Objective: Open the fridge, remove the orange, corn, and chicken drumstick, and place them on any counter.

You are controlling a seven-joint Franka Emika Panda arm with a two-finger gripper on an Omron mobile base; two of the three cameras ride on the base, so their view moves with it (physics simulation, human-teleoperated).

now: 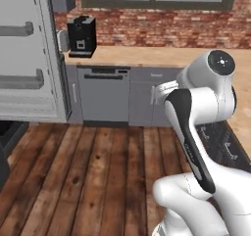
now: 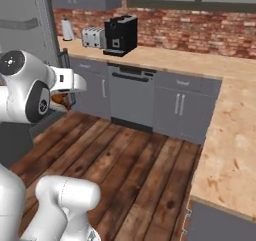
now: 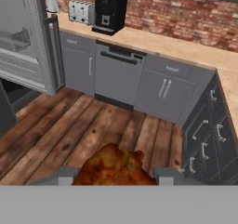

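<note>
The chicken drumstick [image 3: 114, 167] is seen right at the bottom of the hand view, a lumpy reddish-brown mass sitting between the two finger tips of the gripper [image 3: 114, 174], and the jaws are judged to be closed on it, held partly apart by the meat itself. Its long axis cannot be told from here (only the bulbous upper part is on show). In the right base view a sliver of the same brown is glimpsed just under the white hand, well above the wooden floor [image 2: 130, 160]. So the piece is carried in mid-air, not yet set down.

Beyond the hand, the floor is crossed and the grey cabinets [image 3: 162, 90] and the dishwasher front [image 3: 116, 76] are met. Above them the counter [image 3: 186, 51] is laid out, running along the brick wall and turning back toward the robot's right side. That is the relation the coming move is judged to turn on: the tan surface lies ahead of and above the jaws as the camera looks, so a lift and a reach forward or to the right would be called for.

Farther off, a black coffee machine [image 3: 109, 11] and a toaster [image 3: 79, 11] are stood on the counter, and the fridge [image 3: 25, 37] is seen open at the left.
</note>
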